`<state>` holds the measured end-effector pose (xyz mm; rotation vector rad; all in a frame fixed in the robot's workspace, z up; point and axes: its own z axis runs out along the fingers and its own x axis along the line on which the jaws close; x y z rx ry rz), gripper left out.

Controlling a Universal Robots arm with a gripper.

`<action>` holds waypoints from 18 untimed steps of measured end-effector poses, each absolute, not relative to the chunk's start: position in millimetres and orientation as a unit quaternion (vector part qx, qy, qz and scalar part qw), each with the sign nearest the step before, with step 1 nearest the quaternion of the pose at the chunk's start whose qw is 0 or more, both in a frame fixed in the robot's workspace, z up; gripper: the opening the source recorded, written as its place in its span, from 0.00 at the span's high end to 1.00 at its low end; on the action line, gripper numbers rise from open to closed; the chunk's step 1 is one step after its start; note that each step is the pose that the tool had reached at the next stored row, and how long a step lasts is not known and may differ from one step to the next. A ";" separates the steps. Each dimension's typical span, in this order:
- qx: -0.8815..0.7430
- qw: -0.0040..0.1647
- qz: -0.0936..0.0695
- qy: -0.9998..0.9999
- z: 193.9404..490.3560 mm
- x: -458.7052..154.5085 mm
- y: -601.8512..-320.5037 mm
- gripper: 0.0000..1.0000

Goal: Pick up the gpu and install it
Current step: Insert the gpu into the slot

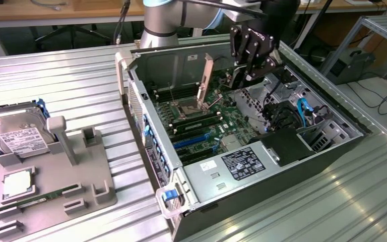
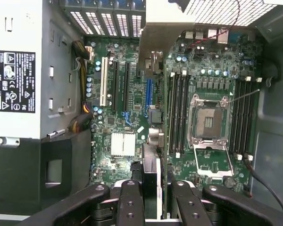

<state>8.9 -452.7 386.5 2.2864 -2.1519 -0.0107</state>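
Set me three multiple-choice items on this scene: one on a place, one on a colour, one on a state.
1. Where does the hard drive lie?
A. Inside the computer case
B. On the grey holder at the exterior view's left
C. In the gripper

2. What colour is the motherboard?
A. Red
B. Green
C. White

3. What state is the gripper in?
A. Open, holding nothing
B. Shut on the memory stick
C. Shut on the gpu

Key: 1 B, the drive leans in the holder beside the case. 2 B, the board shows green. 3 C, the card's edge sits between the fingers.
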 end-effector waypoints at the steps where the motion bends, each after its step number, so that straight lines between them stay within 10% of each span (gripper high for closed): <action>1: 0.728 0.001 -0.003 -0.685 384.3 8.9 -452.7 0.72; 18: 0.722 0.005 0.000 -0.692 359.2 7.6 -452.8 0.72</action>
